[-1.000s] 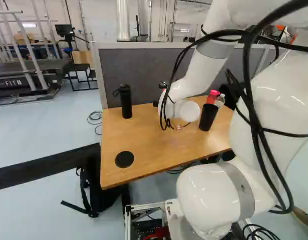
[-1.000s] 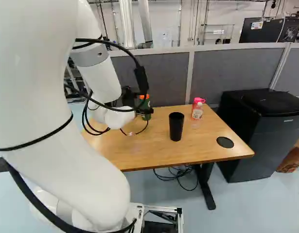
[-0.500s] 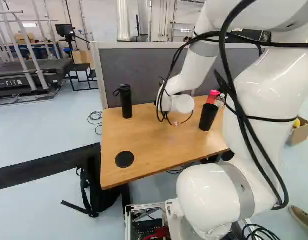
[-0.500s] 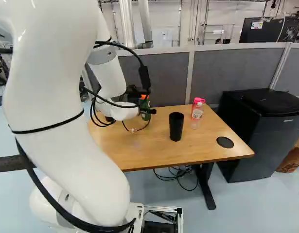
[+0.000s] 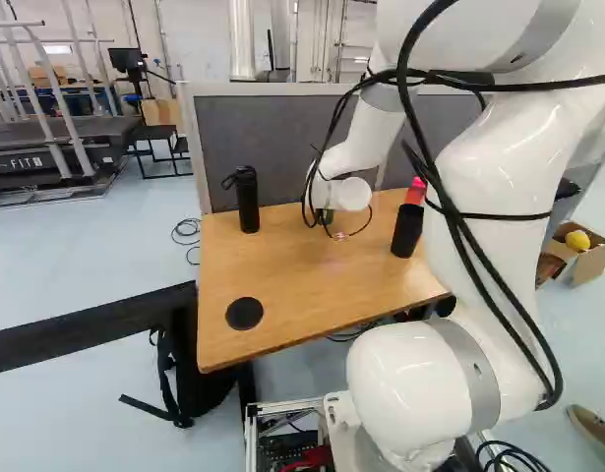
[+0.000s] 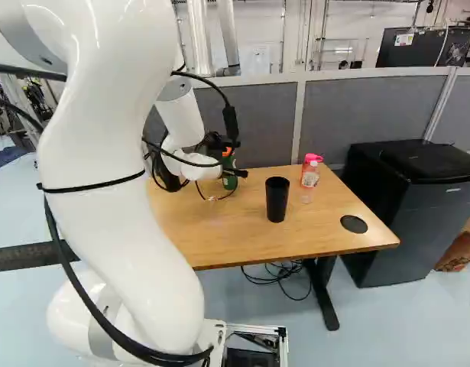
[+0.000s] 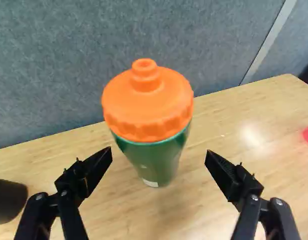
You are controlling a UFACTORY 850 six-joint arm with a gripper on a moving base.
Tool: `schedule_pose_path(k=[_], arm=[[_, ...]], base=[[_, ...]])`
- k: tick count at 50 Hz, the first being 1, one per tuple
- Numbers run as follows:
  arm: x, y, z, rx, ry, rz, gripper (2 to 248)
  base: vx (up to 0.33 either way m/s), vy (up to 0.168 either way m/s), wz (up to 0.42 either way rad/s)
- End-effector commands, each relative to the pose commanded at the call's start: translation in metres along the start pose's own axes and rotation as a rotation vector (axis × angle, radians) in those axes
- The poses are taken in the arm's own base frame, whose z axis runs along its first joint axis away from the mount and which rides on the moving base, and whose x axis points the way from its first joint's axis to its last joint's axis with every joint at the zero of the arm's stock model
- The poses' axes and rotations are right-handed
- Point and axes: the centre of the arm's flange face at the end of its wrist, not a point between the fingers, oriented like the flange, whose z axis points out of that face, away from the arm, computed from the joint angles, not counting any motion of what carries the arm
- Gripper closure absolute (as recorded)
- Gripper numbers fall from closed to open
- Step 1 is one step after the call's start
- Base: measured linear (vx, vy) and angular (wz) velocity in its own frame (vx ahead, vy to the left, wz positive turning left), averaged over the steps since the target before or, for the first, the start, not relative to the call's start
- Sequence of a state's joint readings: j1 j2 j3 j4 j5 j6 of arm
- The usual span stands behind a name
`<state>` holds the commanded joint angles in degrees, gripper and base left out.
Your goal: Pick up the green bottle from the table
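Note:
The black gripper point(image 6: 236, 173) is at the far part of the table in the right base view, partly covering the green bottle point(image 6: 230, 183) with its orange cap. In the wrist view the gripper point(image 7: 159, 151) stands open, one finger on each side of the upright green bottle point(image 7: 161, 162). Gaps show between both fingers and the bottle, whose orange lid point(image 7: 147, 102) rises ahead of the fingertips. The arm hides most of the bottle in the left base view.
A black bottle point(image 5: 247, 200) stands on the wooden table point(image 5: 282, 280); a black cup point(image 6: 277, 199), a clear bottle point(image 6: 309, 177) and a pink-lidded bottle point(image 6: 311, 158) stand together elsewhere. A grey partition point(image 6: 265, 122) runs behind the table. A black disc point(image 5: 245, 314) lies near one corner.
My arm has reached farther out, its wrist shifting leftward in the left base view and slightly rightward in the right base view. The base and table objects have stayed put.

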<state>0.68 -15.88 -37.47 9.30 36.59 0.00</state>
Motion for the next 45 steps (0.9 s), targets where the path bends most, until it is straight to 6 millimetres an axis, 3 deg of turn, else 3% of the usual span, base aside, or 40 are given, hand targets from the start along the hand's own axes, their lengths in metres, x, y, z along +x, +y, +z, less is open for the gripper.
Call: schedule_pose_path(k=[9, 10, 14, 15, 20, 21, 25, 26, 45], arm=[[0.001, -0.001, 0.003, 0.000, 0.001, 0.000, 12], [0.001, -0.001, 0.003, 0.000, 0.001, 0.000, 67], [0.002, -0.001, 0.003, 0.000, 0.001, 0.000, 67], [0.002, -0.001, 0.003, 0.000, 0.001, 0.000, 123], [0.002, -0.001, 0.003, 0.000, 0.001, 0.000, 123], [0.002, -0.001, 0.003, 0.000, 0.001, 0.000, 180], [0.002, -0.001, 0.002, 0.001, 0.003, 0.000, 180], [0.002, -0.001, 0.002, 0.001, 0.004, 0.000, 205], [0.009, -0.010, -0.023, 0.024, 0.035, -0.008, 206]], base=[[0.000, 0.000, 0.000], [0.000, 0.000, 0.000], [0.000, 0.000, 0.000], [0.000, 0.000, 0.000], [0.000, 0.000, 0.000], [0.000, 0.000, 0.000], [0.000, 0.000, 0.000], [0.000, 0.000, 0.000], [0.000, 0.000, 0.000]])
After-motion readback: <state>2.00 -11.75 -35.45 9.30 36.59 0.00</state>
